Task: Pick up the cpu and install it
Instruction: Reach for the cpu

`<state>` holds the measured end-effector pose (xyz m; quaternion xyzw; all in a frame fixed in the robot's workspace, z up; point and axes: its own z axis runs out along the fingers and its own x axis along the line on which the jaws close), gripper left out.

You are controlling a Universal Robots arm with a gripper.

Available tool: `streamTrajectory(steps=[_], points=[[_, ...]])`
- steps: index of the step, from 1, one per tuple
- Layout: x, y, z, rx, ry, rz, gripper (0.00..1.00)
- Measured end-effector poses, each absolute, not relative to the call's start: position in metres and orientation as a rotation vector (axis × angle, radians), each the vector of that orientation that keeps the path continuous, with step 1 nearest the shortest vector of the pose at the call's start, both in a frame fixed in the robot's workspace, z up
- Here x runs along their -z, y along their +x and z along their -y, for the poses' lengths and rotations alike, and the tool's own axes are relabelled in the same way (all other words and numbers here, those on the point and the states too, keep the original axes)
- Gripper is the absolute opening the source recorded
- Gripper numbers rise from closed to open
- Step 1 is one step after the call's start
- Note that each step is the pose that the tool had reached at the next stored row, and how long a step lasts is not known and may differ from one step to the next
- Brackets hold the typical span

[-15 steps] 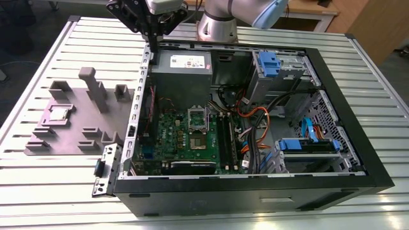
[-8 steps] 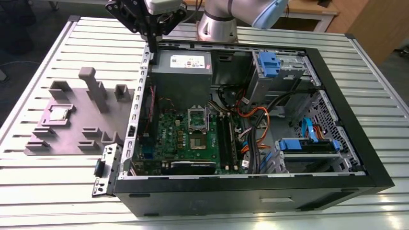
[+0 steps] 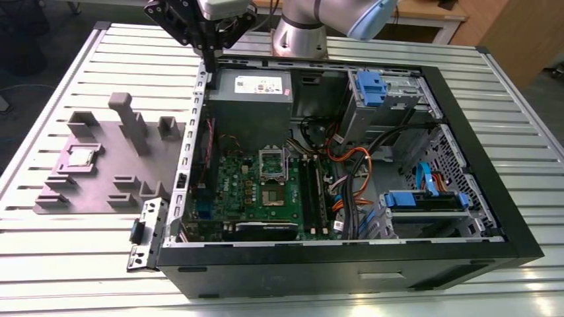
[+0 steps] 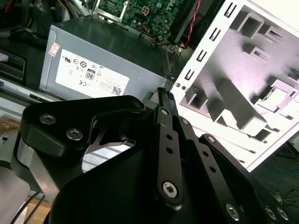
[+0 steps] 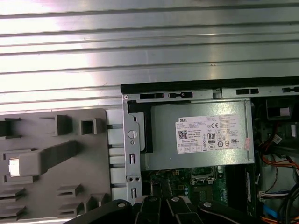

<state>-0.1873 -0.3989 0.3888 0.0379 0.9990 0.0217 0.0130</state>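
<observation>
The cpu (image 3: pixel 82 156) is a small silvery square lying in a recess of the grey fixture plate (image 3: pixel 105 191), on the table to the exterior view's left of the open computer case (image 3: pixel 458 165). My gripper (image 3: pixel 211 64) hangs over the case's far left corner, above the grey power supply box (image 3: pixel 251 92) and far from the cpu. In the second wrist view its fingers (image 4: pixel 162 100) meet at a point with nothing between them. The silver socket frame (image 3: pixel 271 165) sits on the green motherboard (image 3: pixel 234 181).
The case holds orange and black cables (image 3: pixel 352 165), blue drive latches (image 3: pixel 370 86) and a drive cage (image 3: pixel 423 201). A tall post (image 3: pixel 132 122) and lower blocks rise from the fixture plate (image 5: pixel 51 186). The ribbed metal table (image 5: pixel 149 42) runs behind the case.
</observation>
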Motion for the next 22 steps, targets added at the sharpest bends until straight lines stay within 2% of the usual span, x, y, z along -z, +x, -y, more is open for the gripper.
streamTrajectory(steps=[22], points=[[-0.386, -0.201, 0.399, -0.068, 0.118, -3.113, 0.11]])
